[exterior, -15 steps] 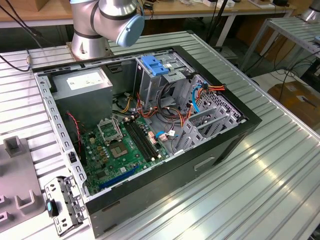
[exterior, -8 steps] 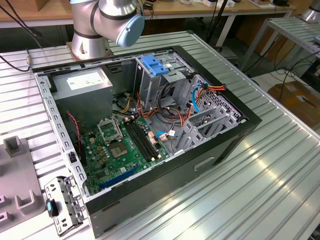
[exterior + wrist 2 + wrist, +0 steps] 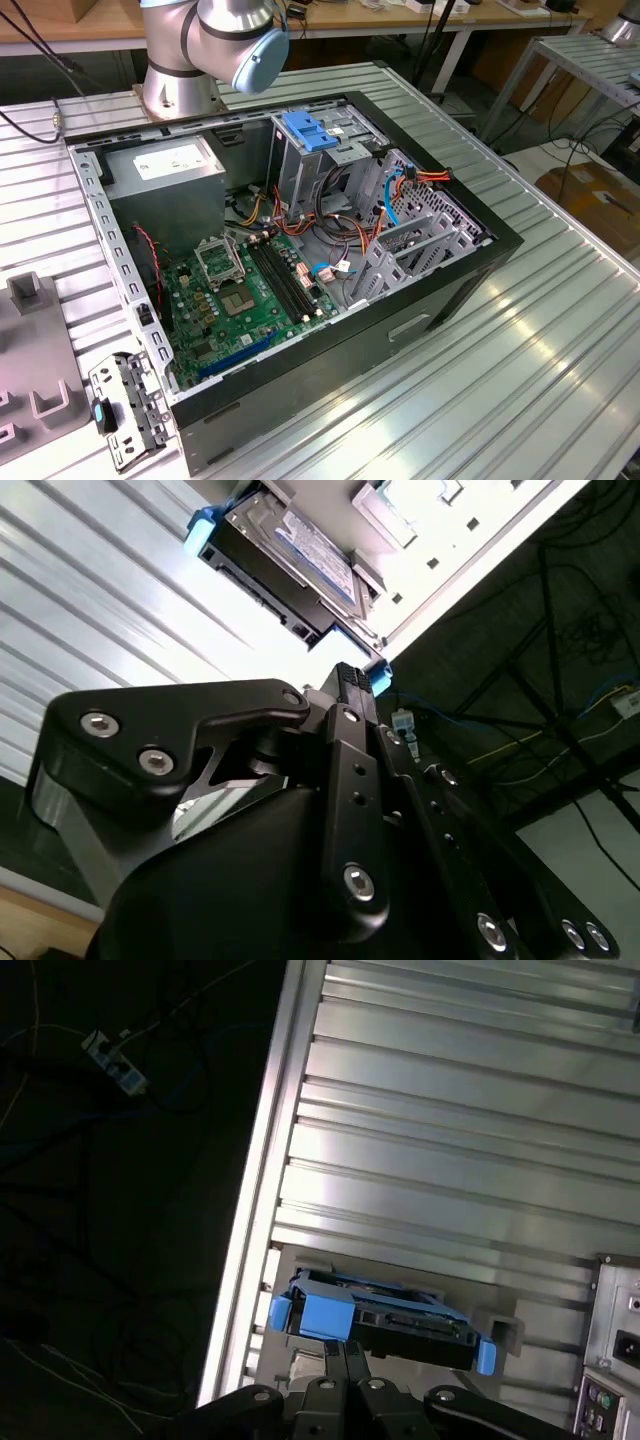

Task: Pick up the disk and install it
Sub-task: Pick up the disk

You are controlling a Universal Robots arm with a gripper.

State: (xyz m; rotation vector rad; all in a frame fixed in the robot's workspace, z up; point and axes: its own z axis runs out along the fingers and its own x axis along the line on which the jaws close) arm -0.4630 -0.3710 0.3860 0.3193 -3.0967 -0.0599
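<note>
In the exterior view the case (image 3: 400,335) is lying open on the desk (image 3: 540,330). The arm (image 3: 215,40) is rising behind the case's far corner, and a blue bracket (image 3: 310,130) is sitting atop the drive cage inside the case.

In the second wrist view the gripper (image 3: 345,672) is pointing at the disk (image 3: 295,555), which is lying label-up over the desk (image 3: 90,600). The gripper's tip is sitting just beside the disk's blue-cornered end. Whether it is touching, I cannot tell.

In the first wrist view the disk (image 3: 400,1325) is resting in a grey holder (image 3: 400,1270) by the desk's edge, near the case's rear panel (image 3: 615,1310). The disk is lying straight ahead of the gripper (image 3: 346,1348), with its long axis running crosswise to the gripper's reach and its near long edge facing the tips. The fingers (image 3: 360,1380) are looking drawn together, with hardly a gap and nothing showing between them. I am judging the gripper closed and empty.
</note>
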